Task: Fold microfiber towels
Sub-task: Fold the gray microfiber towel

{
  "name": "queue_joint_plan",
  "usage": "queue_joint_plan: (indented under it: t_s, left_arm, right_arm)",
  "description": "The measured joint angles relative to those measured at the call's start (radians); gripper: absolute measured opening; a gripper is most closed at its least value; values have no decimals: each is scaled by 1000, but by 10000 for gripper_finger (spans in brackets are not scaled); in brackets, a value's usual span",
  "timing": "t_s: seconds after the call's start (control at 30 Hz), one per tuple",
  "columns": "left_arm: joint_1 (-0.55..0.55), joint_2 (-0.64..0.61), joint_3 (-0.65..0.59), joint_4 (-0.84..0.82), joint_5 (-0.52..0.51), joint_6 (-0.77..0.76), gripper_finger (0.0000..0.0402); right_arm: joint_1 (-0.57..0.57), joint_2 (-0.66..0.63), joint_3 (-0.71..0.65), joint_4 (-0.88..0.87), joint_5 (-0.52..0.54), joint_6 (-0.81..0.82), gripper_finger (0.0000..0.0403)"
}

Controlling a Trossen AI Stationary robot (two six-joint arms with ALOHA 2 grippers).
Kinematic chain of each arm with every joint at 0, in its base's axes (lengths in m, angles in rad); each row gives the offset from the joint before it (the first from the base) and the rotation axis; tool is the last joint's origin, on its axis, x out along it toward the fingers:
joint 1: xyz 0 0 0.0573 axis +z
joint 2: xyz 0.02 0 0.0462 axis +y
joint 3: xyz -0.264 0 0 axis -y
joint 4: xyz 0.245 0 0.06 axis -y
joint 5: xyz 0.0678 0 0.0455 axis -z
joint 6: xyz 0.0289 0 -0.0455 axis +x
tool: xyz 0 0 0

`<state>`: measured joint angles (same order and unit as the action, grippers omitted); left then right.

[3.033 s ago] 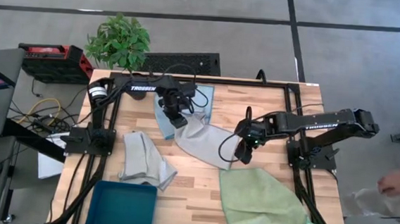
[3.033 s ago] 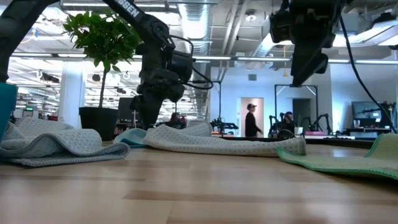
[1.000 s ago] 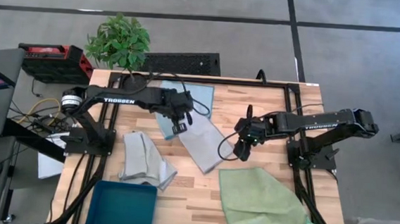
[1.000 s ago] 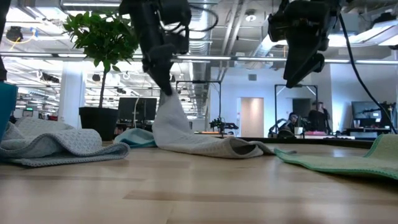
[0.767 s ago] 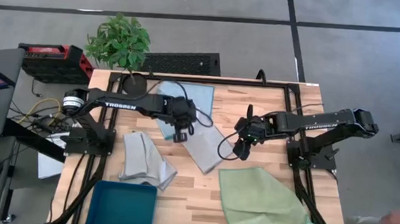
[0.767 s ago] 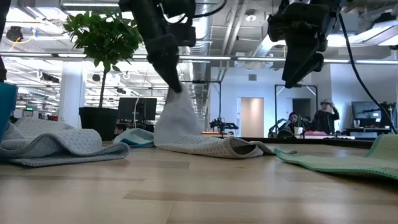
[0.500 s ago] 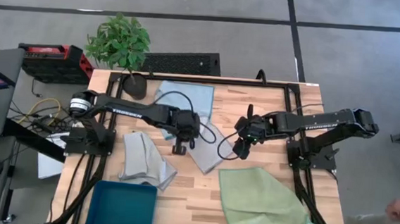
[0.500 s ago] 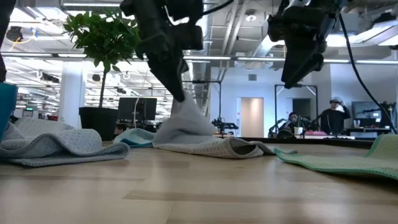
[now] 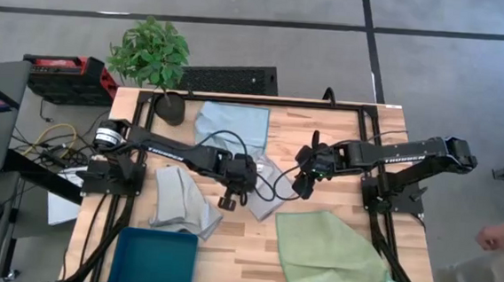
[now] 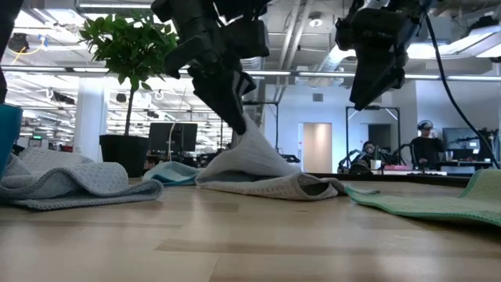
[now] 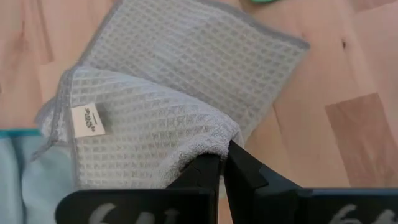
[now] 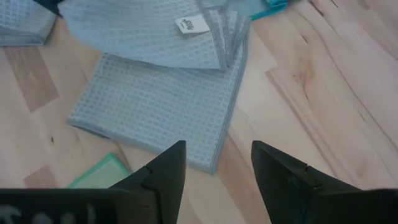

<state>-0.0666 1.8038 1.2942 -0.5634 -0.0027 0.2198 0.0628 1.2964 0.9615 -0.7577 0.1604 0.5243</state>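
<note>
A pale grey towel (image 9: 265, 185) lies mid-table, partly folded over itself, its lower layer flat on the wood (image 11: 199, 56). My left gripper (image 9: 230, 198) is shut on it just above the table; it also shows in the low view (image 10: 244, 129). My right gripper (image 9: 302, 189) hangs open and empty above the table to the towel's right, fingers apart in the right wrist view (image 12: 214, 168). A light blue towel (image 9: 232, 122) lies flat at the far side. A second grey towel (image 9: 182, 204) lies crumpled at the left. A light green towel (image 9: 328, 257) lies spread at the near right. My left gripper pinches a bunched edge of the grey towel (image 11: 208, 146) between its two fingers. The fingers slant down from above. The held part is raised like a tent (image 10: 258, 153) over the rest of the towel, which stays on the table; the raised cloth looks slack.
A dark teal bin (image 9: 153, 260) stands at the near left edge. A potted plant (image 9: 151, 54) stands at the far left corner. A person's hands (image 9: 499, 236) show off the table's right side. Bare wood lies between the grey towel and the green one.
My left gripper has gone toward the table's near edge and a little right, rising slightly, and has shut on the grey towel. The held edge has been drawn over the flat part, folding the towel over itself; its raised peak is higher now. My right arm has kept still.
</note>
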Motion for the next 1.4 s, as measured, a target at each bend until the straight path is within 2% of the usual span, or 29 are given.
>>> queue_joint_plan:
  t_s: [0.3, 0.63, 0.93, 1.1, 1.4]
  left_arm:
    - [-19, 14, -6, 76, 1, 1, 0]
    - [-19, 49, -8, 55, -2, -83, 3]
    - [-19, 49, -8, 62, 1, -85, 77]
    - [-21, 49, -8, 68, 38, -101, 119]
    - [-30, 39, -8, 34, 64, -7, 133]
  right_arm:
    - [0, 0, 0, 14, 0, 0, 205]
    - [0, 0, 0, 38, 0, 9, 205]
    - [0, 0, 0, 48, 0, 9, 205]
    - [0, 0, 0, 48, 0, 9, 205]
    - [0, 0, 0, 48, -1, 9, 205]
